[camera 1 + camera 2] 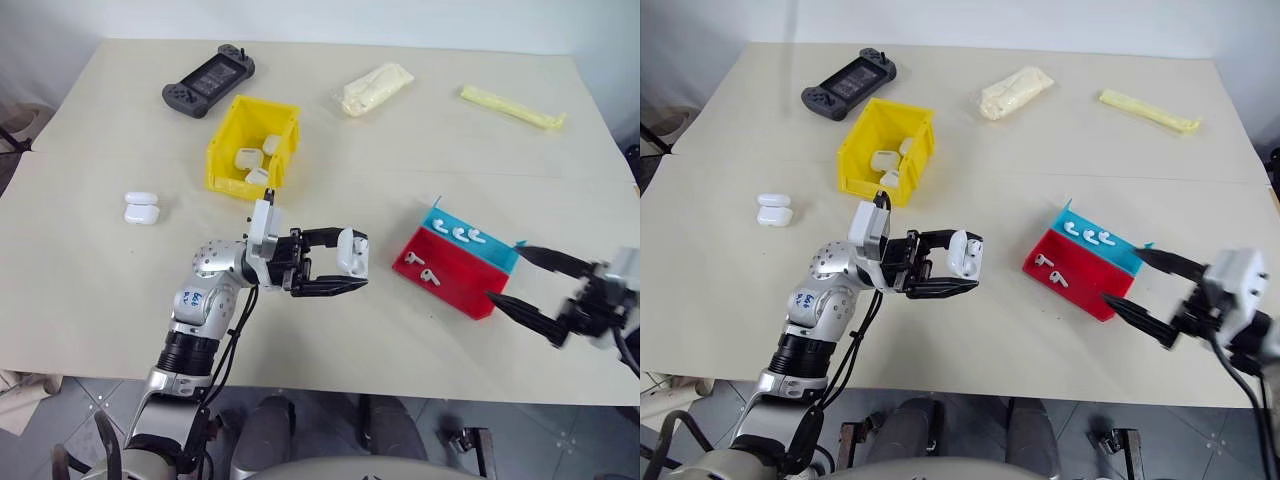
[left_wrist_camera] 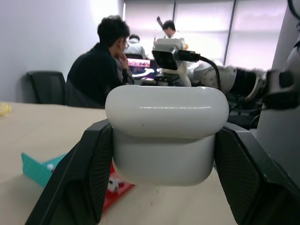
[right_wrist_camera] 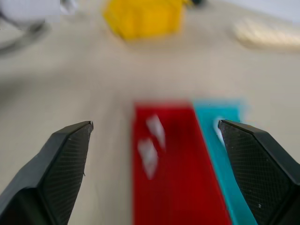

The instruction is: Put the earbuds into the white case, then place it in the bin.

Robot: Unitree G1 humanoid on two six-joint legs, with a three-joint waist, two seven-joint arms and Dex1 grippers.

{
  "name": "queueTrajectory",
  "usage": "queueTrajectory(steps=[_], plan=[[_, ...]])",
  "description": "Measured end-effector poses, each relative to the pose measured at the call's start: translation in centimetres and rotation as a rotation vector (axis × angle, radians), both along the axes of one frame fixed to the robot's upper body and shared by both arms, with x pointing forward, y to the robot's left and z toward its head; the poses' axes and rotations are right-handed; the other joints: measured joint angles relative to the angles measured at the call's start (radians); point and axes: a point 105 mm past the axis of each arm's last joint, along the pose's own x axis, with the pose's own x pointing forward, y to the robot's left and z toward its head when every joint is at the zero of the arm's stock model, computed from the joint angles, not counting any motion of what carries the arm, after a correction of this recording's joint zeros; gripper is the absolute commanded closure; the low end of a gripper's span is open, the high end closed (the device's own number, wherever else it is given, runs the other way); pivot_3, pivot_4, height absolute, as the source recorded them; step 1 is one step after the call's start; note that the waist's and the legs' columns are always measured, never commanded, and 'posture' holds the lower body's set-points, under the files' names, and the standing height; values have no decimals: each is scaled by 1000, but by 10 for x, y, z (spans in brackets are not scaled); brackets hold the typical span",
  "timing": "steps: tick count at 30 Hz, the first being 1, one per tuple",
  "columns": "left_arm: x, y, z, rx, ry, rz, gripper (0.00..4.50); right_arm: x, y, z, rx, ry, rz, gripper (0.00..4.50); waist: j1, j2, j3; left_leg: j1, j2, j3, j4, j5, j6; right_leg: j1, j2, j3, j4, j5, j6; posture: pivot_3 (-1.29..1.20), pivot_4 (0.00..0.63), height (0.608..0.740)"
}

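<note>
Nearest the robot, the right gripper [image 1: 528, 276] hangs just beside the red and blue tray [image 1: 452, 272], jaws spread wide and holding nothing. The left gripper [image 1: 352, 268] sits mid-surface with its jaws pinching the white case [image 1: 350, 251], lid open, lifted off the surface [image 1: 400, 140]. On the tray lie the earbuds [image 1: 428, 274], two on the red half, three more on the blue. A second case [image 1: 141, 208] rests far left. Farther back, the bin [image 1: 224, 152] holds three more cases; beyond it lies the game console [image 1: 209, 79].
</note>
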Motion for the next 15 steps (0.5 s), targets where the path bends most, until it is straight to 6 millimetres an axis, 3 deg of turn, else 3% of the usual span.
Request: queueTrajectory(steps=[2,7,15], plan=[[-1,0,-3,-1,11,5,1693,-1,-17,-2,-42,3,-50,22,-7,0,0,1,0,1,0,0,0,0,0,1,0,0,0,0,150,740],[-2,-3,-4,-4,9,7,1693,17,-29,10,-126,-35,-88,22,-15,1,0,2,1,1,0,1,0,0,0,2,0,0,0,0,150,740],[-3,-9,-7,-5,1,25,1693,73,0,28,-275,131,-4,22,-22,2,0,0,0,-1,1,1,-1,-1,-1,0,-2,0,0,0,150,740]])
